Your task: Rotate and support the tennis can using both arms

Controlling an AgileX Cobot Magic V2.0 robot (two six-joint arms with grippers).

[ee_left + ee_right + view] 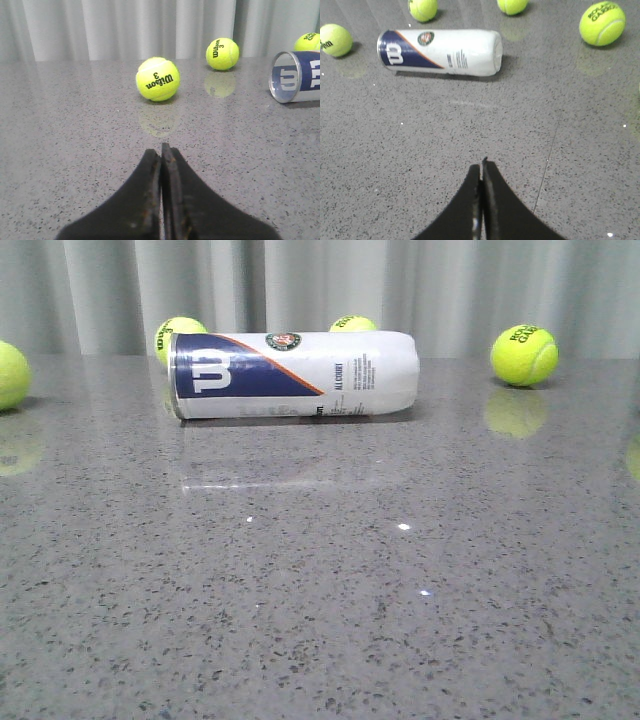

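The tennis can [293, 375] lies on its side on the grey stone table, far from me, its navy Wilson end to the left and its white end to the right. The right wrist view shows the can [440, 52] whole; the left wrist view shows only its navy metal-rimmed end [296, 76]. My left gripper [161, 151] is shut and empty, low over the table, well apart from the can. My right gripper [482, 166] is shut and empty, well short of the can. Neither arm shows in the front view.
Several yellow-green tennis balls lie about: one [524, 355] at the far right, two [178, 336] [353, 324] behind the can, one [10, 374] at the left edge. Another ball [157, 79] lies ahead of my left gripper. A pleated grey curtain [320, 285] closes the back.
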